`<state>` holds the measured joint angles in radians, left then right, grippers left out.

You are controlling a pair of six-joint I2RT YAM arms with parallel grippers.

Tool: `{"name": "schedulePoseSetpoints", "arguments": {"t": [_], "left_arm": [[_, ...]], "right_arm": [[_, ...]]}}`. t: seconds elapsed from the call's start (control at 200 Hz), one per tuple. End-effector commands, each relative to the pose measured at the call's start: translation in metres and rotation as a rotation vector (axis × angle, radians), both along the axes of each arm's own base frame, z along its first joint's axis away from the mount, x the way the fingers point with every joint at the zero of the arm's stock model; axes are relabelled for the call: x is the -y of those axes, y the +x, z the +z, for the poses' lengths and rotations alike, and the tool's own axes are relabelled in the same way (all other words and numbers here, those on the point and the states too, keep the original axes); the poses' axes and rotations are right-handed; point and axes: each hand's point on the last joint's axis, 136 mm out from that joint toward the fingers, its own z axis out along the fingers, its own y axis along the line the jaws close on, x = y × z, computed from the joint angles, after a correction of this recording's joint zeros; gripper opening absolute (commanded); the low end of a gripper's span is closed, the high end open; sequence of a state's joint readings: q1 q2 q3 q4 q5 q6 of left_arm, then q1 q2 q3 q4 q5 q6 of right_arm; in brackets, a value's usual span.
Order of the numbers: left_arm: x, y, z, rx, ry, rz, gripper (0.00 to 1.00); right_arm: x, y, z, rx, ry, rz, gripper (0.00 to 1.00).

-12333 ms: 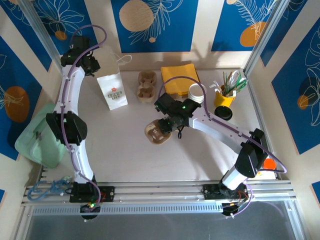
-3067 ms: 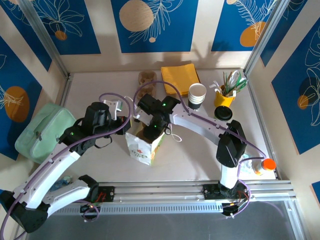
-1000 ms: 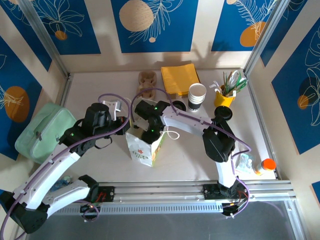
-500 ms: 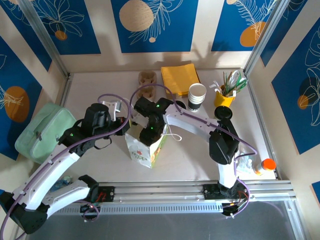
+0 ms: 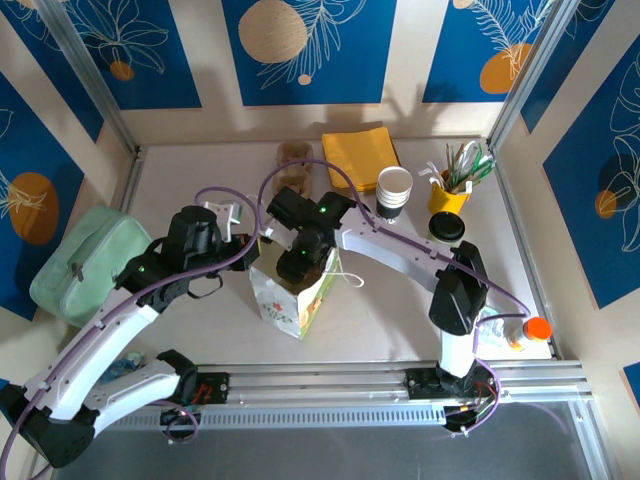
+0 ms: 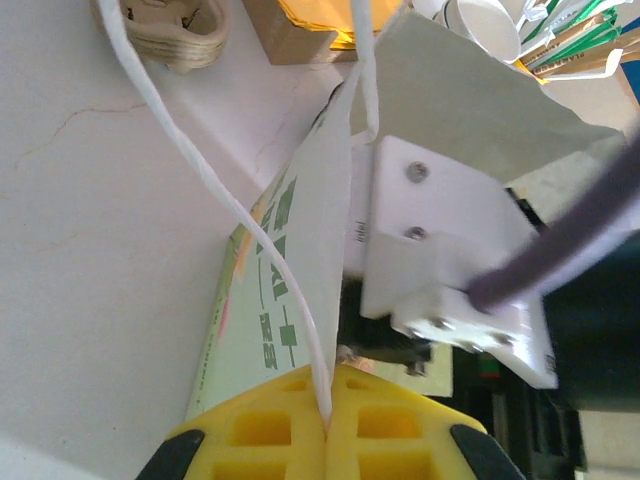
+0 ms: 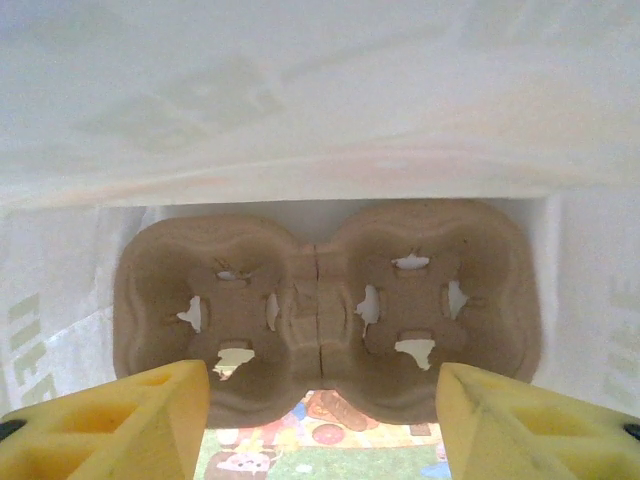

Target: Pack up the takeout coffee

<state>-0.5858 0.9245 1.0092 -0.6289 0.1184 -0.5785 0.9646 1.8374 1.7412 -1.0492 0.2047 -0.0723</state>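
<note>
From above, the takeout coffee (image 5: 446,228) stands on the tabletop (image 5: 380,315), well right of my right fingers (image 5: 299,263) at the paper bag's (image 5: 285,300) mouth. On the left wrist, my left fingers (image 6: 290,430) pinch the bag's white handle (image 6: 250,230). On the right wrist, my right fingers spread wide over a cardboard carrier (image 7: 320,300).

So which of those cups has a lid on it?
None of them; the black lids lie loose, right beside the yellow cup. The stacked white cups are open on top, and the yellow cup holds utensils.
</note>
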Motion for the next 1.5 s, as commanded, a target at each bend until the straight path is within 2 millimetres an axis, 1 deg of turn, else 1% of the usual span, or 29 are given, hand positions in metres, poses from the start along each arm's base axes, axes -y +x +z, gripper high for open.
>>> {"name": "schedulePoseSetpoints", "arguments": {"t": [0.0, 0.18, 0.34, 0.4, 0.645, 0.765, 0.84, 0.96, 1.085, 1.135, 1.226, 1.336, 1.496], "left_arm": [[0.003, 0.000, 0.017, 0.033, -0.029, -0.011, 0.03], [0.005, 0.000, 0.017, 0.028, -0.033, -0.012, 0.03], [0.005, 0.000, 0.018, 0.029, -0.038, -0.013, 0.03], [0.005, -0.001, 0.019, 0.031, -0.044, -0.014, 0.03], [0.006, -0.002, 0.019, 0.032, -0.056, -0.015, 0.03], [0.005, -0.003, 0.020, 0.034, -0.060, -0.008, 0.03], [0.003, -0.003, 0.019, 0.035, -0.056, -0.003, 0.05], [0.002, -0.003, 0.017, 0.036, -0.054, 0.000, 0.13], [0.000, -0.003, 0.017, 0.042, -0.055, 0.009, 0.20], [0.000, -0.003, 0.018, 0.046, -0.057, 0.012, 0.26], [-0.002, -0.003, 0.022, 0.056, -0.056, 0.017, 0.36], [-0.006, -0.003, 0.025, 0.073, -0.053, 0.029, 0.45], [-0.017, -0.006, 0.032, 0.104, -0.026, 0.057, 0.51]], "right_arm": [[-0.002, 0.003, 0.046, 0.106, 0.074, -0.015, 0.62], [0.006, 0.012, 0.062, 0.172, 0.069, -0.064, 0.62], [0.008, 0.011, 0.083, 0.196, 0.108, -0.103, 0.62], [0.010, 0.013, 0.091, 0.208, 0.124, -0.136, 0.63], [0.008, 0.005, 0.109, 0.161, 0.194, -0.181, 0.63], [0.012, 0.003, 0.126, 0.149, 0.220, -0.243, 0.63], [0.019, 0.005, 0.139, 0.151, 0.238, -0.315, 0.64], [0.053, 0.022, 0.153, 0.209, 0.220, -0.571, 0.66], [0.074, 0.025, 0.151, 0.212, 0.182, -0.743, 0.66], [0.084, 0.027, 0.148, 0.207, 0.157, -0.833, 0.67], [0.093, 0.026, 0.139, 0.156, 0.115, -0.944, 0.66], [0.087, 0.024, 0.126, 0.089, 0.100, -0.975, 0.66], [0.070, 0.025, 0.110, -0.043, 0.145, -0.982, 0.65]]}}
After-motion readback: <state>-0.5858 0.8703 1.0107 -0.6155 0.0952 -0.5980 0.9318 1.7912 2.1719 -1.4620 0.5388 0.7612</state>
